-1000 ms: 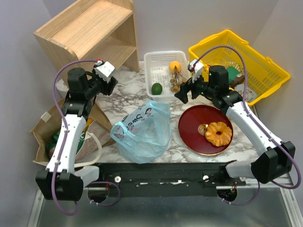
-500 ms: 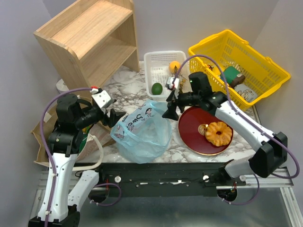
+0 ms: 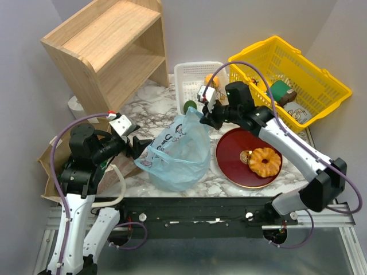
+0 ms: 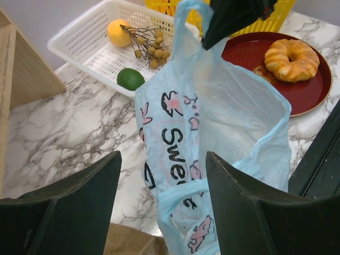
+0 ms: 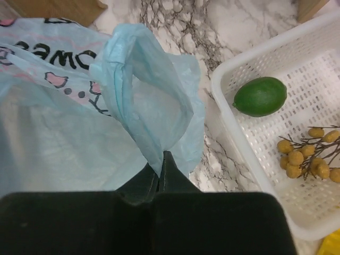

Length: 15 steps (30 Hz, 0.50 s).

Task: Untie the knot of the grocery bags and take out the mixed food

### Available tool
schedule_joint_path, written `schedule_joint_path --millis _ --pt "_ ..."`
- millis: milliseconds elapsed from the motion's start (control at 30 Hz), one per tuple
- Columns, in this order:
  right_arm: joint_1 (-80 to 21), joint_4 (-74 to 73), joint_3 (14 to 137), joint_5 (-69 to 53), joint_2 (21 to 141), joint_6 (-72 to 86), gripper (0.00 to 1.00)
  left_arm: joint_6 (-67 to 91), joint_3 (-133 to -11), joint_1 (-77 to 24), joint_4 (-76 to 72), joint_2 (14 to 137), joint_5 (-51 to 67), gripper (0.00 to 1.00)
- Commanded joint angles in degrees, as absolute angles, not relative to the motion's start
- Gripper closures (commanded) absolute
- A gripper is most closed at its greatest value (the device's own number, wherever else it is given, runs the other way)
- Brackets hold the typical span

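The light blue plastic bag (image 3: 178,152) stands on the marble with its mouth pulled up. My right gripper (image 3: 202,113) is shut on its far handle loop (image 5: 154,101), pinching the film at the fingertips (image 5: 162,159). My left gripper (image 4: 162,159) is open around the near handle loop (image 4: 180,194) without touching it. No knot is in view; the two loops stand apart. The brown paper bag (image 3: 54,166) lies at the left. An orange (image 4: 118,32), a green fruit (image 4: 130,78) and a brown bunch (image 4: 149,48) lie in the white basket (image 5: 228,127). The ring pastry (image 3: 265,161) sits on a red plate (image 3: 229,154).
A wooden shelf (image 3: 103,46) stands at the back left. A yellow basket (image 3: 321,86) with goods sits at the back right. The white basket is just behind the blue bag, and the red plate is close on its right.
The right gripper came down from the white basket and shut on the bag's far handle. The left arm swung forward to the bag's near handle.
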<state>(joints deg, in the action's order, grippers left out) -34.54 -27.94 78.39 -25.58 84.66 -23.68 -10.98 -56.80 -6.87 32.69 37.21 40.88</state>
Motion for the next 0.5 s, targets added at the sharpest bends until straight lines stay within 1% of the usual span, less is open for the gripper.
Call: schedule_joint_path --millis 0,67,200,300,333,433,467 --pt "-33.32 -32.52 74.45 -22.33 78.41 -26.37 0.99 -7.82 -54.84 -7.03 27.69 37.26 39.46 0.27" --pt "-30.08 -32.43 72.7 -19.09 76.47 -24.79 1.0 -8.08 -55.37 -7.03 26.72 38.05 39.11 0.27" --pt "-22.16 -33.83 73.99 -18.98 75.5 -21.72 0.99 -10.37 -58.0 -7.03 27.86 39.46 38.67 0.26" --pt "-18.81 -38.83 78.2 -19.95 74.01 -23.45 1.0 -13.0 -59.76 -7.03 29.0 40.34 38.32 0.27" --pt "-18.46 -42.76 79.61 -19.69 73.31 -24.34 0.99 -13.44 -59.85 -7.03 29.09 40.69 38.32 0.27" --pt "-15.92 -49.45 82.0 -20.12 67.61 -27.15 1.0 -14.24 -58.8 -7.03 27.52 41.66 38.41 0.27" --pt "-14.6 -50.53 82.09 -17.86 64.37 -27.51 1.0 -14.15 -57.75 -7.03 25.68 42.18 38.76 0.27"
